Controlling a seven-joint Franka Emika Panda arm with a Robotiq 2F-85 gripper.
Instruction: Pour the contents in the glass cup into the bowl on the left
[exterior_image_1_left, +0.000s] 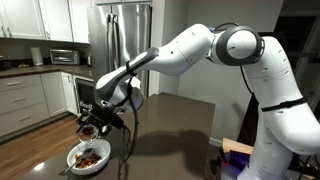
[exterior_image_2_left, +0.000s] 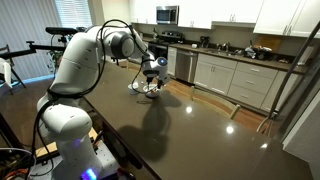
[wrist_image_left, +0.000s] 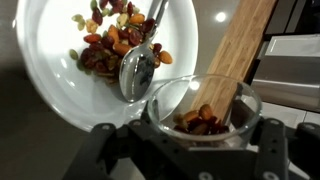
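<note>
My gripper (wrist_image_left: 185, 135) is shut on the small clear glass cup (wrist_image_left: 205, 108) and holds it tipped beside and above the white bowl (wrist_image_left: 60, 70). Reddish-brown bits of food (wrist_image_left: 203, 120) lie in the cup's lower side. The bowl holds a heap of similar bits (wrist_image_left: 108, 40) and a metal spoon (wrist_image_left: 138, 68). In an exterior view the gripper (exterior_image_1_left: 92, 116) hangs over the bowl (exterior_image_1_left: 88, 156) at the counter's near corner. In an exterior view the gripper (exterior_image_2_left: 150, 80) and bowl (exterior_image_2_left: 146, 91) are small at the counter's far end.
The dark counter (exterior_image_1_left: 170, 125) stretches away from the bowl. A steel fridge (exterior_image_1_left: 125, 45) and white cabinets (exterior_image_1_left: 25, 95) stand behind. A wooden strip (wrist_image_left: 240, 45) shows beyond the cup in the wrist view.
</note>
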